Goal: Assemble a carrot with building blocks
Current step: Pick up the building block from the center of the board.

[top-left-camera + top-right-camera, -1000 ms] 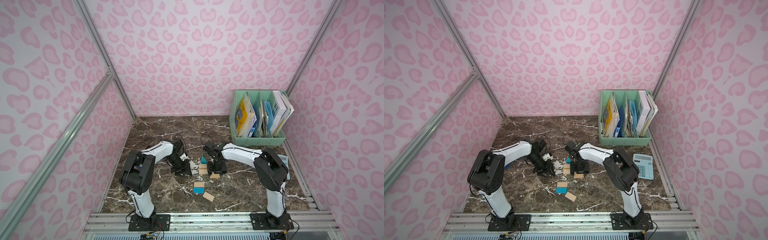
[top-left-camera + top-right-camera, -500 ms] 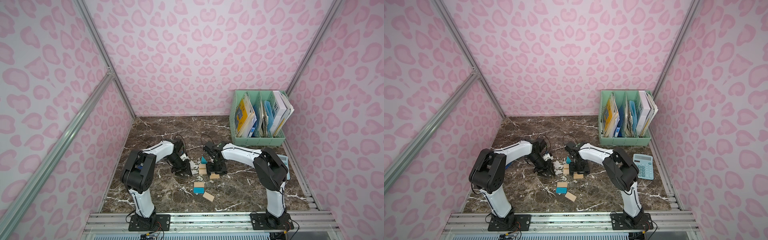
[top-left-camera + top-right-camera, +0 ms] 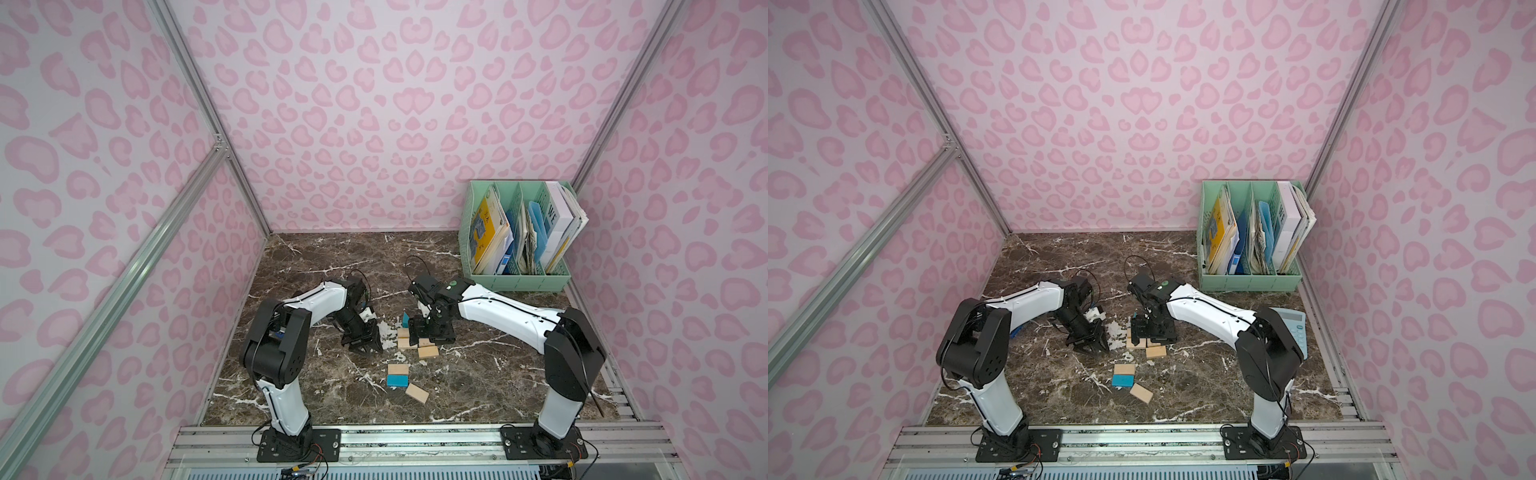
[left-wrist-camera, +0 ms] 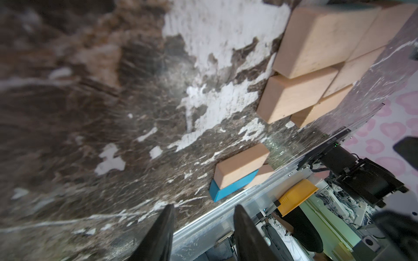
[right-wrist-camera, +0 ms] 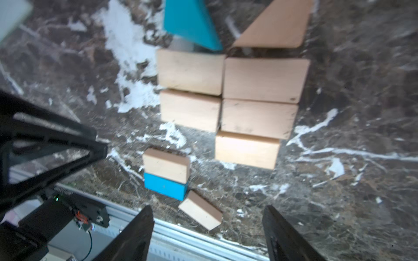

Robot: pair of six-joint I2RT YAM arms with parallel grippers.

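Right now the right end effector (image 5: pixel 208 206) hangs released and empty over the half-built carrot (image 5: pixel 226 90) mid-counter (image 3: pixel 478 382), the left end effector (image 4: pixel 204 206) parted and empty beside it, three loose building blocks (image 5: pixel 166 166) lying nearer the front edge.

Top views: right hand (image 3: pixel 430 332) sits over the carrot (image 3: pixel 404 343). Tan triangle (image 5: pixel 278 24) not visible there, and the block seams are too small to count. Blue triangle (image 3: pixel 405 319) partly behind the hand. Calculator (image 3: pixel 1293 328) partly covered by the right arm (image 3: pixel 1266 345).

Right wrist view: soft throughout; the 2 triangles are cut by the picture's edge.

Left wrist view: near bench (image 4: pixel 67 90) blurred. Carrot cut by the edge. 1 loose tan block (image 4: pixel 263 172) mostly behind the blue rectangle (image 4: pixel 228 187).
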